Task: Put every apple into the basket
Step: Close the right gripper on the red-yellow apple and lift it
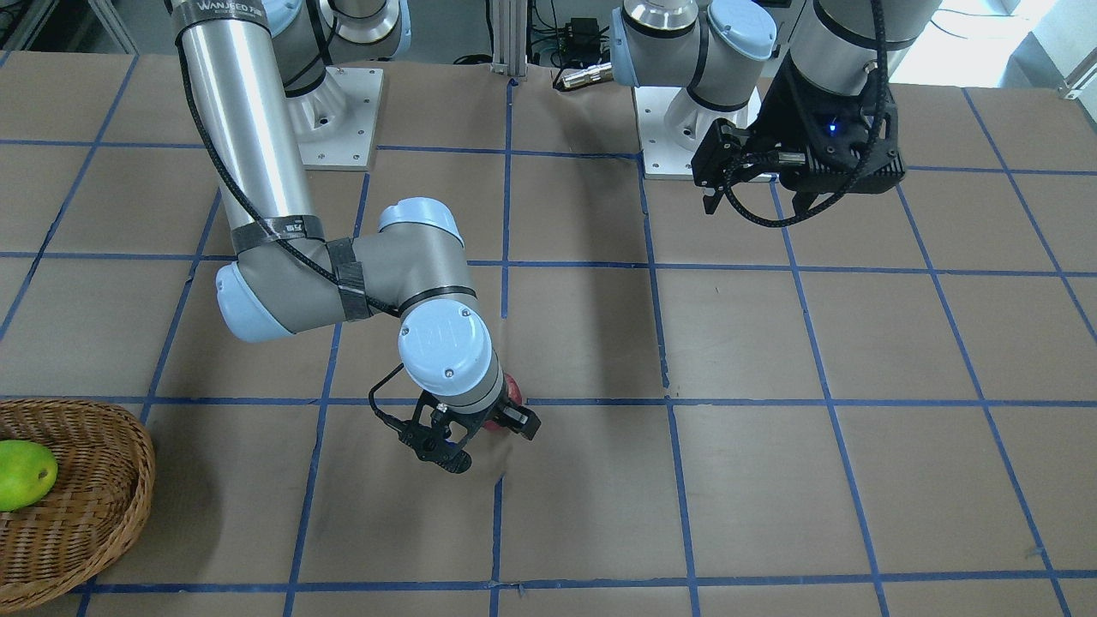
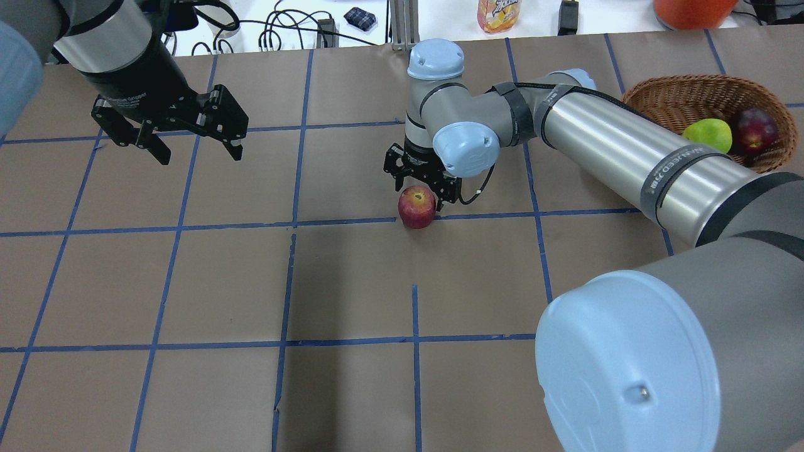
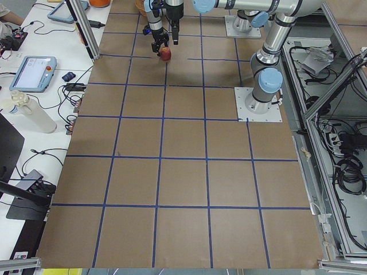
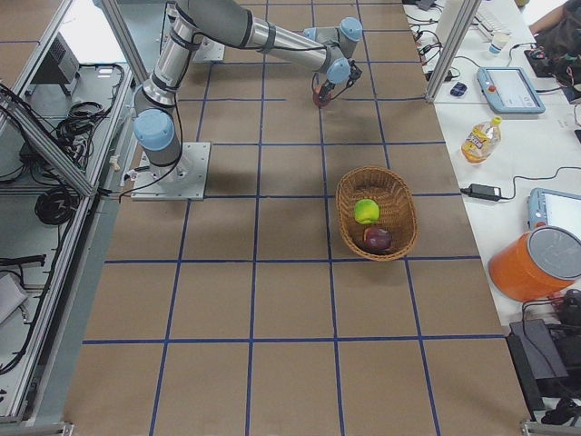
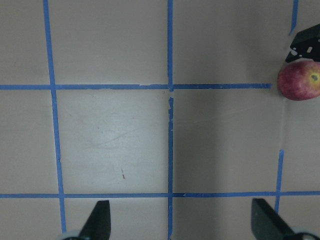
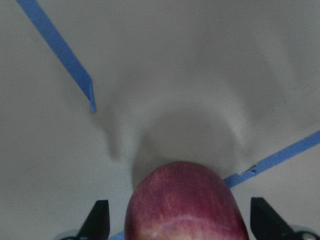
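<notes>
The red apple [image 2: 416, 206] sits on the brown table near its middle. My right gripper [image 2: 419, 182] is open right over it, a finger on each side; in the right wrist view the apple [image 6: 186, 202] fills the gap between the fingertips [image 6: 99, 220]. From the front it [image 1: 512, 390] is mostly hidden behind the wrist. The wicker basket [image 2: 694, 94] at the far right holds the yellow-green apple [image 2: 708, 135] and the maroon apple [image 2: 757, 129]. My left gripper [image 2: 169, 141] is open and empty, high above the far left.
Blue tape lines grid the table. The two arm bases [image 1: 343, 120] stand at the robot's edge. A drink bottle [image 2: 498, 14] and an orange container [image 2: 694, 9] stand on the side table beyond the far edge, near the basket.
</notes>
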You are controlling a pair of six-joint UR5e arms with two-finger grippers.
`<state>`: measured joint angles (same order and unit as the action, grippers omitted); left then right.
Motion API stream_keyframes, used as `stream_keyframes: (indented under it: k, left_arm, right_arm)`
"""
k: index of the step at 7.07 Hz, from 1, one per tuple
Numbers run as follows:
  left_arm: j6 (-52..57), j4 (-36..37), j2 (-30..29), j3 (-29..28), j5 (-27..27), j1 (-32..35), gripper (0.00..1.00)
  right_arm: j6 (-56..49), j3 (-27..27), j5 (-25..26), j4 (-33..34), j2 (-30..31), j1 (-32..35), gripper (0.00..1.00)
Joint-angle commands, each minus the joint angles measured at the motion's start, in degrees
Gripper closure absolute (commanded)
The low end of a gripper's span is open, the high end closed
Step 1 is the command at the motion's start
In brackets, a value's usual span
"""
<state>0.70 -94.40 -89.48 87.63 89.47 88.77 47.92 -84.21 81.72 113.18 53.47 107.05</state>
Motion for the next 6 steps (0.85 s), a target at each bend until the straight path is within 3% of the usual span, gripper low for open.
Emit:
stream_keyframes:
  k: [1, 2, 3, 6]
  left_arm:
    - [0.0, 0.0, 0.0, 0.0, 0.0, -0.1, 0.0]
    - [0.0, 0.0, 0.0, 0.0, 0.0, -0.1, 0.0]
    - [0.0, 0.0, 0.0, -0.1, 0.0, -0.1, 0.0]
    - [0.0, 0.0, 0.0, -0.1, 0.0, -0.1, 0.0]
  right_arm:
    - [0.4, -1.3, -0.2, 1.6, 0.0, 0.5, 0.0]
    - [-0.3, -0.8, -0.5, 1.7, 0.0, 0.7, 0.45]
    - [-0.5, -0.6, -0.5, 1.8, 0.2, 0.7, 0.99]
    - [-1.3, 3.3, -0.2, 1.1, 4.1, -2.0, 1.0]
